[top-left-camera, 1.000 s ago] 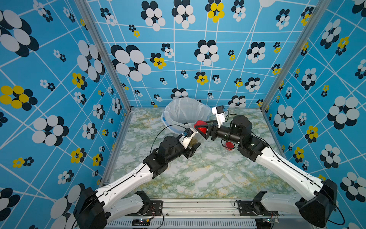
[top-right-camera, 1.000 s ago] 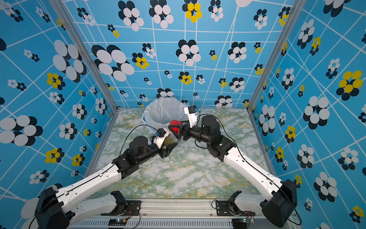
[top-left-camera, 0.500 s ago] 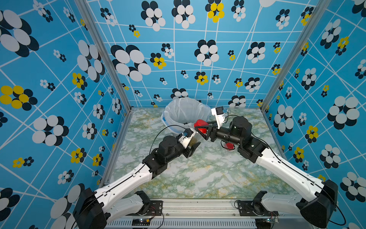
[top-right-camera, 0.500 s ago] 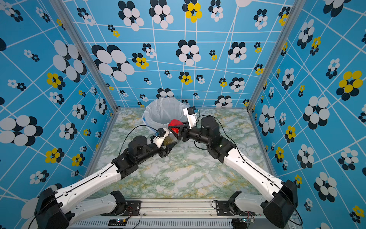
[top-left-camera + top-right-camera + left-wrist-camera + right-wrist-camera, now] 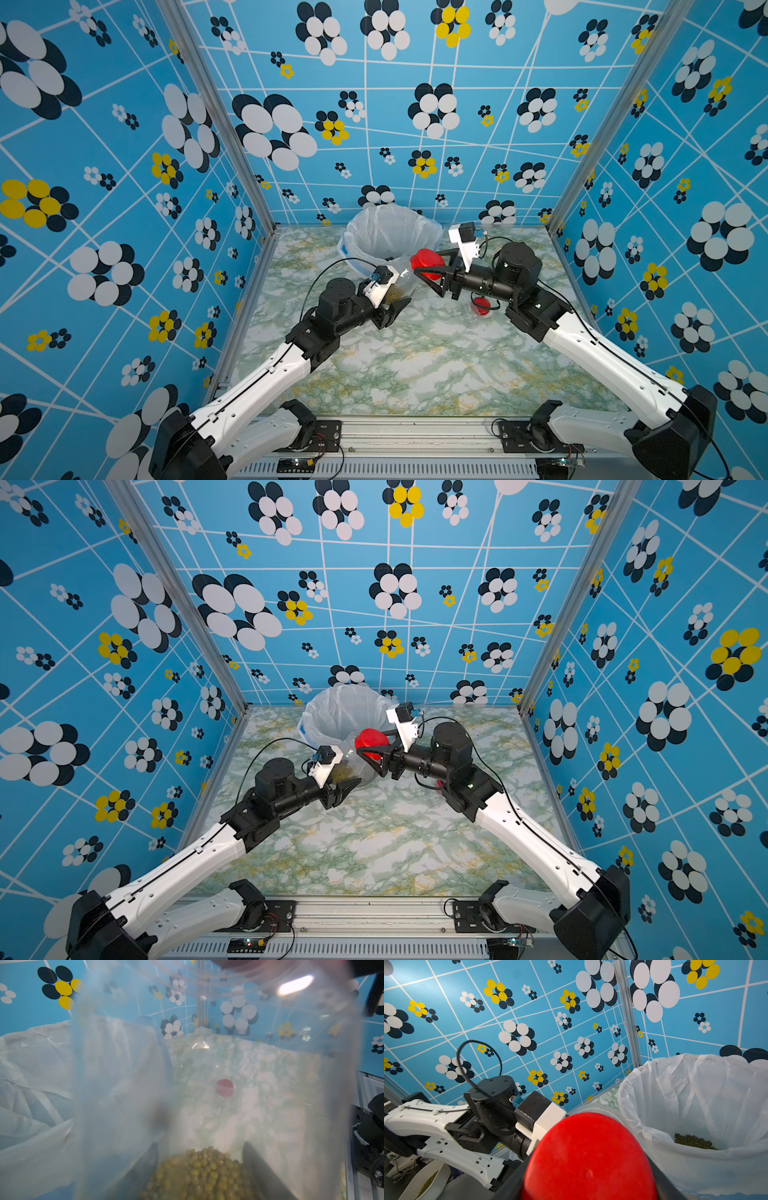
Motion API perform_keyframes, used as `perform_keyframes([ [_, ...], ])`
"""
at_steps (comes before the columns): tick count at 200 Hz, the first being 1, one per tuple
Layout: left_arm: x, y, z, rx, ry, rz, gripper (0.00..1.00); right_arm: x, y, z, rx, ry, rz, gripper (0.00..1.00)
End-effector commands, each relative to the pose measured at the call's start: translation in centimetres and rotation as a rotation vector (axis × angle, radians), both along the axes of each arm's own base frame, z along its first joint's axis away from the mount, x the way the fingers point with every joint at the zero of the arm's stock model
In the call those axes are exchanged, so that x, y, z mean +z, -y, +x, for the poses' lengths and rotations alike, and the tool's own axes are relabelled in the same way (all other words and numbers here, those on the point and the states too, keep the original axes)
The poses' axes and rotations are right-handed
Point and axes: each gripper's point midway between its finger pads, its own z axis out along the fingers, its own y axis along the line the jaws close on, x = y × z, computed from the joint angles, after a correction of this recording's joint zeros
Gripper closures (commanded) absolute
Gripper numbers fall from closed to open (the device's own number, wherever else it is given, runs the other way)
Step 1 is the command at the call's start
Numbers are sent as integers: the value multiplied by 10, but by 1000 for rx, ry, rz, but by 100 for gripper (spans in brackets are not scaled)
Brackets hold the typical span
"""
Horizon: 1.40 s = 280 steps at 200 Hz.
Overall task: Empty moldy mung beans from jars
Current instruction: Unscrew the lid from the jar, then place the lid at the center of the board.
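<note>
I am at the lid-off step for one jar: my left gripper (image 5: 395, 298) is clenched on the lower body of the clear jar (image 5: 400, 279), holding it just at 6 o'clock of the lined bucket (image 5: 415, 220), which stands at 12 o'clock on the table (image 5: 415, 365). The moldy mung beans (image 5: 203, 1169) lie heaped in the jar's bottom between the left fingers. My right gripper (image 5: 372, 742) reaches in from 3 o'clock, its jaws grasping the red lid (image 5: 427, 258), one finger on each side of the rim. In the left wrist view the lid is a red blur at the jar's mouth, so I judge it not yet free. A heap of beans (image 5: 693, 1141) already lies in the bag. A second jar (image 5: 481, 306), red-lidded, waits at 4 o'clock of the held one, under the right arm. Next I must carry the loosened lid clear, then tip the mouth over the bucket's rim
</note>
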Motion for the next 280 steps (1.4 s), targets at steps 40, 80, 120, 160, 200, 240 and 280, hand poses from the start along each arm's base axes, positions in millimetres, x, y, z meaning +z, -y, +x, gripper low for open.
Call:
perform_keyframes([
  [40, 34, -12, -1, 43, 82, -78, 48, -10, 48, 23, -254, -10, -40, 42],
  [80, 39, -23, 4, 113, 19, -69, 49, -63, 67, 26, -355, -76, -108, 43],
  [120, 46, -30, 6, 161, -35, -50, 48, -137, 77, 27, -405, -172, -197, 44],
  [160, 63, -32, 7, 172, -57, -56, 48, -209, 87, 33, -473, -262, -294, 43],
  [200, 72, -27, 10, 160, -107, -35, 48, -252, 84, 40, -464, -327, -341, 43],
  [240, 80, -30, 13, 176, -151, -11, 48, -282, 84, 54, -489, -389, -369, 40],
  [280, 75, -33, 19, 197, -253, 4, 48, -296, 78, 60, -484, -435, -382, 33],
])
